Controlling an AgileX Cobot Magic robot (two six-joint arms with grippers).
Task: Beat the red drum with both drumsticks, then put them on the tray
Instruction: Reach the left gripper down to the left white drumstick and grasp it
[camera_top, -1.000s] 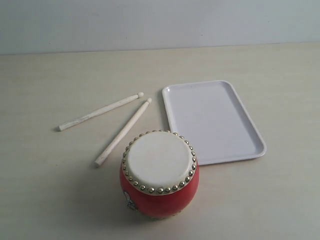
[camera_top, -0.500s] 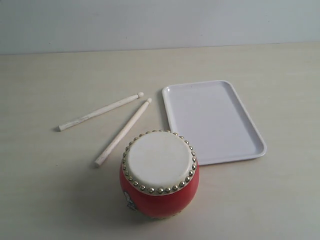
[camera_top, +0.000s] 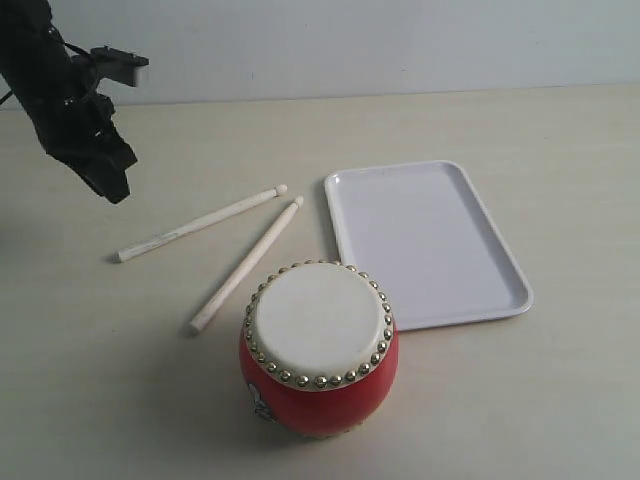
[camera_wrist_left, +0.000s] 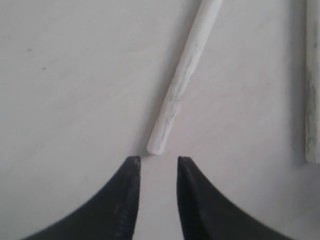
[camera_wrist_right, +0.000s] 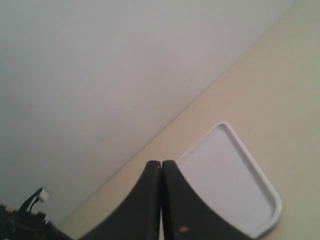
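Beneath my left fingers (camera_wrist_left: 122, 205) spreads a pale beige tabletop (camera_top: 120, 400), matte, with a faint streaky grain. Beyond my right fingers (camera_wrist_right: 147, 210) that tabletop meets a plain, pale grey-blue wall (camera_top: 350, 45) along one straight edge.

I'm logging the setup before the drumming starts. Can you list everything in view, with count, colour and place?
red drum: one, red body with a cream skin ringed by brass studs, upright at the front of the table
drumsticks: two, pale wood, lying on the table left of the tray, tips toward it
tray: one, white, nothing on it, right of the drumsticks and behind the drum
table: one, pale beige, under everything
wall: one, pale grey, behind the table
left gripper: one, black, open, above the butt end of one drumstick
right gripper: one, black, shut, holding nothing, seen only in its own wrist view
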